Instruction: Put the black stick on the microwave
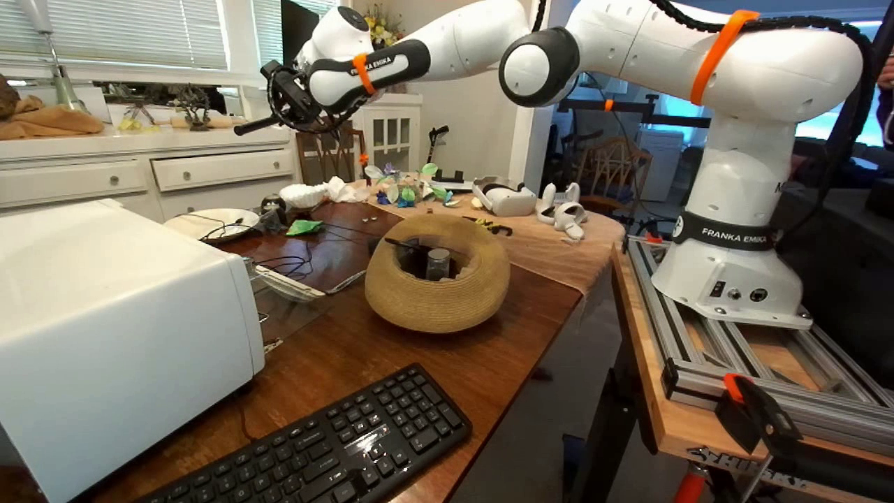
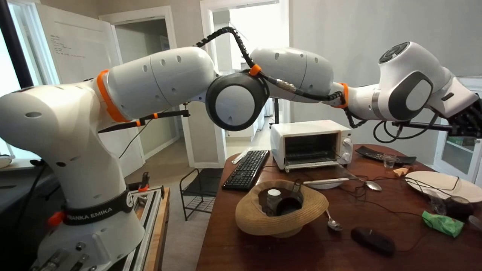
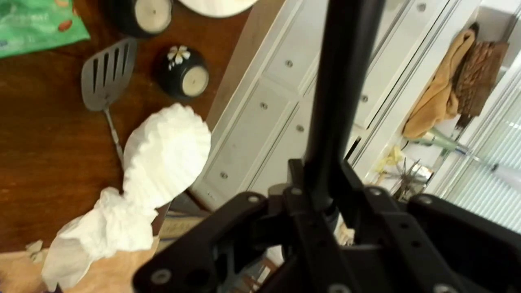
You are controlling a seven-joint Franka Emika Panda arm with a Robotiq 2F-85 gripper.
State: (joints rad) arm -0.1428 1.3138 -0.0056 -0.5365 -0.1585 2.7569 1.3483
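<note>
The black stick is held in my gripper, high above the table's far side. In an exterior view the black stick runs roughly level from the gripper at the right edge, pointing back toward the microwave side. In the wrist view the stick stands between the fingertips of my gripper, which are shut on it; it extends past the top edge. The white microwave stands at the left; its flat top and glass front also show. The stick is apart from it.
A woven hat holding a jar and dark items sits mid-table. A black keyboard lies beside the microwave. A white plate, loose cables and a green packet lie on the table. White cabinets stand behind.
</note>
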